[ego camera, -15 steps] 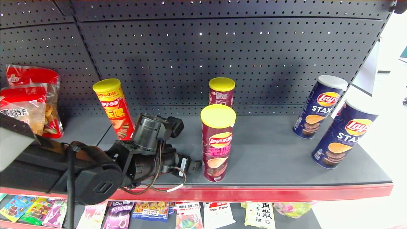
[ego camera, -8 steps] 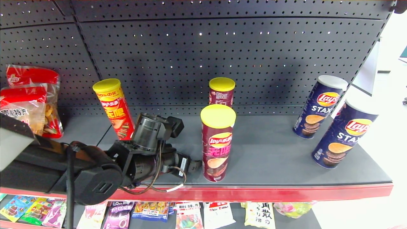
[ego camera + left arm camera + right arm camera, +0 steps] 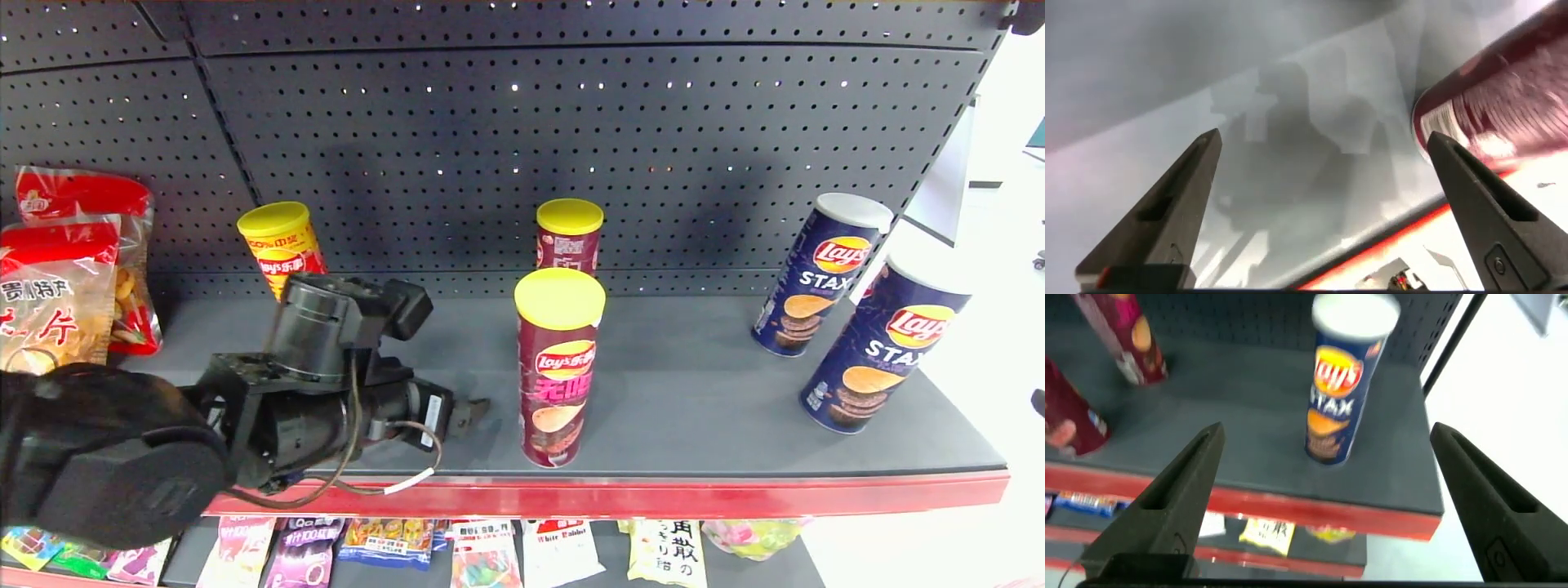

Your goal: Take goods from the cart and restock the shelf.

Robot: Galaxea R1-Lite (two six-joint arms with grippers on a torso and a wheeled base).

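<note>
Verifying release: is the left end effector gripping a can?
No, the left end effector is open and empty; the maroon can stands beside it.

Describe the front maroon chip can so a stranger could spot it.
On the grey shelf with the red front lip, two maroon yellow-lidded cans stand near the middle. The front maroon can is the nearer one, at the shelf's edge, before its twin.

Matte black left arm (image 3: 114, 465) with rounded joint cap, grey metal cylinder (image 3: 314, 327) at the wrist, thin dark cable (image 3: 408, 482) ending in white, white sticker (image 3: 430, 411), dark wedge-shaped fingers (image 3: 1180, 204) with blunt tips
</note>
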